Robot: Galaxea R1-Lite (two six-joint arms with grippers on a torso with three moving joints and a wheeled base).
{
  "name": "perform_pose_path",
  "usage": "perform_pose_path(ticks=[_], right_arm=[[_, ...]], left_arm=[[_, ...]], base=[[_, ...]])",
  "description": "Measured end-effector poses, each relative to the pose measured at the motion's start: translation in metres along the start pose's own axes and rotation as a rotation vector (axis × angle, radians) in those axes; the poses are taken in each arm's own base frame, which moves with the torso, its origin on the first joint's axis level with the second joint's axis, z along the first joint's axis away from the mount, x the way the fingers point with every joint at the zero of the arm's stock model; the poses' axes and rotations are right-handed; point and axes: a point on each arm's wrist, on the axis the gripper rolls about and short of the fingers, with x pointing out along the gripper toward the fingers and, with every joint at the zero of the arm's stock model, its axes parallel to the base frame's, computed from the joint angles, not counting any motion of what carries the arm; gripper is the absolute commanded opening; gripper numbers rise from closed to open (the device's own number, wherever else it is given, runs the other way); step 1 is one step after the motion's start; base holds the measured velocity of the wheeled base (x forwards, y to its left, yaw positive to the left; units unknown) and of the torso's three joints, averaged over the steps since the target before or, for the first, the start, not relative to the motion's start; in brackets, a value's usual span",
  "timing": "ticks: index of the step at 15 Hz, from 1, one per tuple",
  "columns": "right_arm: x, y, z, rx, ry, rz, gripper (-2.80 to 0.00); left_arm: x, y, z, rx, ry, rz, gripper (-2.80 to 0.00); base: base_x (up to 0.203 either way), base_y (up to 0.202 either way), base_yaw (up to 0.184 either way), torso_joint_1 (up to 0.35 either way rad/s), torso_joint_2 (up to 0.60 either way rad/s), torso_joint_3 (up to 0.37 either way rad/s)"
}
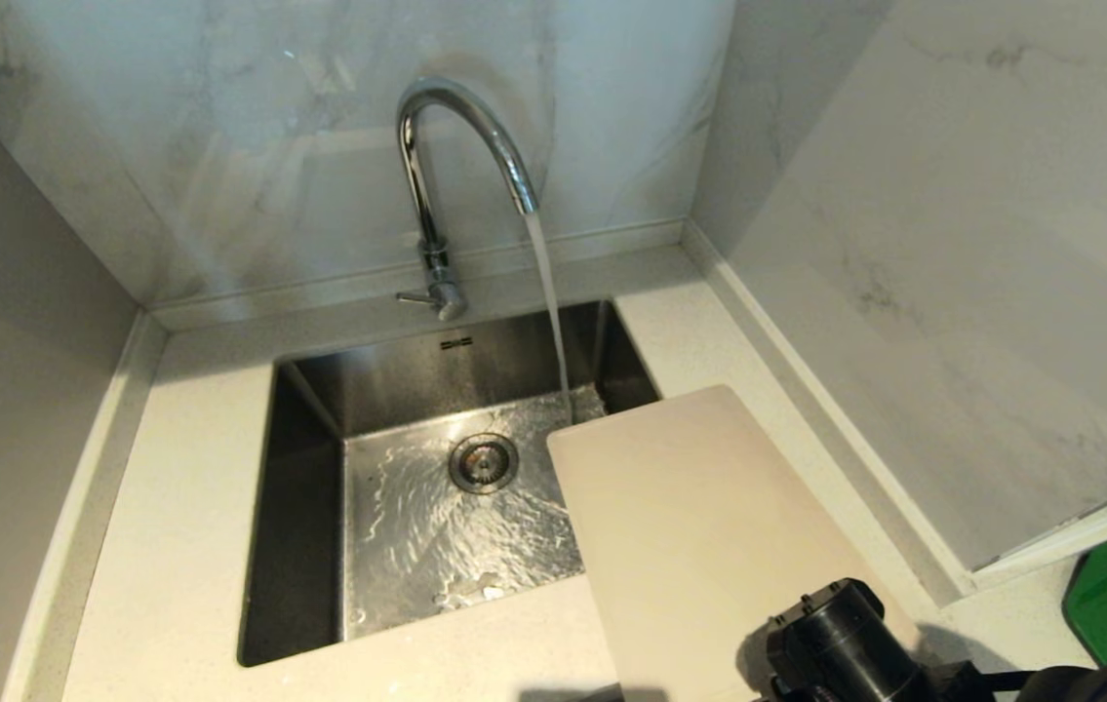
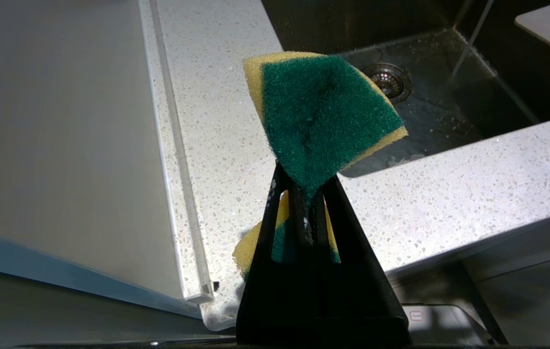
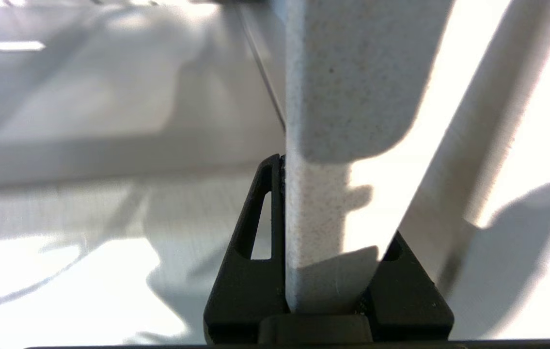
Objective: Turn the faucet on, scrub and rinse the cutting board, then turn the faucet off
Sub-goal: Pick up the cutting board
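Right gripper [image 3: 325,242] clamps cutting board [image 1: 709,526] edge to swing it toward 11 o'clock under faucet [image 1: 446,195] stream; left gripper [image 2: 304,213] pinches sponge [image 2: 323,116], ready to scrub.

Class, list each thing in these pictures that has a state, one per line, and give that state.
faucet: on, water running into the sink.
cutting board: dry-looking, far corner over the sink, held by the right pincer.
sponge: folded, clamped in the shut left pincer.
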Motion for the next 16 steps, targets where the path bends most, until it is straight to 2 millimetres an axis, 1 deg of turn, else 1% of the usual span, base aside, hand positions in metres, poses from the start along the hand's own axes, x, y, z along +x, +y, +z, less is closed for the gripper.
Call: perform_pose_path(ticks=[3, 6, 8, 11, 13, 16], right_arm=[[-0.036, -0.002, -0.008, -0.005, 0.028, -0.064, -2.80], [-0.073, -0.013, -0.013, -0.012, 0.037, -0.161, -2.80], [-0.095, -0.016, -0.018, -0.072, 0.065, -0.214, -2.80], [-0.118, -0.018, -0.023, -0.176, 0.095, -0.316, -2.80], [-0.130, -0.018, -0.025, -0.248, 0.106, -0.375, -2.80], [-0.145, -0.016, -0.028, -0.307, 0.088, -0.463, -2.80]], left_arm=[[0.000, 0.000, 0.000, 0.000, 0.000, 0.000, -2.80], [0.000, 0.000, 0.000, 0.000, 0.000, 0.000, -2.80], [0.000, 0.000, 0.000, 0.000, 0.000, 0.001, -2.80], [0.000, 0.000, 0.000, 0.001, 0.000, 0.000, -2.80], [0.000, 0.000, 0.000, 0.000, 0.000, 0.001, -2.80], [0.000, 0.000, 0.000, 0.000, 0.000, 0.001, -2.80]], base=[[0.000, 0.000, 0.000, 0.000, 0.00, 0.000], [0.000, 0.000, 0.000, 0.000, 0.00, 0.000], [0.000, 0.000, 0.000, 0.000, 0.00, 0.000], [0.000, 0.000, 0.000, 0.000, 0.00, 0.000], [0.000, 0.000, 0.000, 0.000, 0.00, 0.000], [0.000, 0.000, 0.000, 0.000, 0.00, 0.000]])
